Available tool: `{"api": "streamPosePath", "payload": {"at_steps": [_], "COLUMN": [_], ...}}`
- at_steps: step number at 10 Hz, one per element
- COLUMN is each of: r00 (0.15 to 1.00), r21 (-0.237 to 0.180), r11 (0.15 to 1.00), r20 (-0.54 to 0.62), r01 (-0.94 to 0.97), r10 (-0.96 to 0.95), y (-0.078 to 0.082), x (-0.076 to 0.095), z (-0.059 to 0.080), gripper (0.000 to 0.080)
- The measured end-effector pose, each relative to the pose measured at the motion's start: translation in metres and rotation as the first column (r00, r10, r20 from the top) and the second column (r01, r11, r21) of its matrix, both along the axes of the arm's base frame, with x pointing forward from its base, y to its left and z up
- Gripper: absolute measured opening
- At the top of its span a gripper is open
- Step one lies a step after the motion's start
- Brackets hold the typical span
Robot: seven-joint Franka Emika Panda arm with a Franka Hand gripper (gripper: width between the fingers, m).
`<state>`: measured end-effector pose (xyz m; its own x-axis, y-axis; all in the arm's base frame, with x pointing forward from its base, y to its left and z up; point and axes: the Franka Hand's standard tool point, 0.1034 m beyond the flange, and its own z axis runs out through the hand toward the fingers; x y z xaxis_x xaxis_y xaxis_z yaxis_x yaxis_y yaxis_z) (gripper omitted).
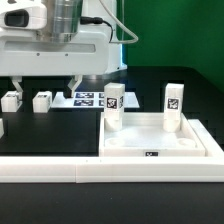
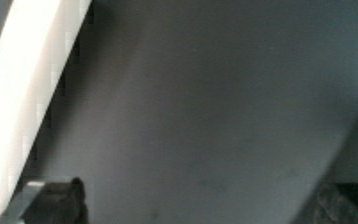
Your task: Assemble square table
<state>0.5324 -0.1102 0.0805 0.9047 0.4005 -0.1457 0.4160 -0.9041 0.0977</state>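
1. The claw (image 1: 46, 89) is hanging open in the exterior view's upper left. Its two fingers are standing wide apart and gripping nothing. The wrist view is showing only the dark bench (image 2: 211, 110) between the fingertips.
2. The table top (image 1: 160, 143) is lying flat in the exterior view's lower right, with its rim facing up.
3. Done, as judged: the left standing leg (image 1: 113, 106) and the right standing leg (image 1: 173, 106) are standing upright at the table top's two far corners. Whether they are fully seated cannot be told.
4. Left, as judged: the outer loose leg (image 1: 12, 100) and the inner loose leg (image 1: 42, 100) are waiting on the bench at the exterior view's left. They are sitting just below the claw and well apart from the table top. The two near corners are showing no legs, so the job is standing at about half.
5. Containers: the rimmed table top is the only tray-like thing. It is holding the two standing legs and nothing else visible.
6. The marker board (image 1: 88, 98) is lying between the loose legs and the table top. The white rail (image 1: 60, 172) is running along the lower edge.
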Motion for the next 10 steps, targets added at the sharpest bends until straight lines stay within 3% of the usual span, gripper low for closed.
{"api": "streamPosePath", "payload": {"at_steps": [2,3,4,6,10], "r00": [1.0,0.977,0.963,0.924,0.955], "r21": [-0.002,-0.02,-0.017,-0.022,0.0], "r11": [1.0,0.977,0.963,0.923,0.955], "r20": [0.003,0.024,0.018,0.006,-0.026], "r01": [0.026,0.213,0.268,0.383,0.295], "r10": [-0.026,-0.213,-0.268,-0.383,-0.295], "y": [0.002,0.018,0.023,0.005,-0.035], "x": [0.0,0.002,-0.002,-0.019,-0.041], "z": [-0.001,-0.008,-0.012,-0.018,-0.023], "gripper": [0.0649,0.0649,0.0649,0.0649,0.0649]}}
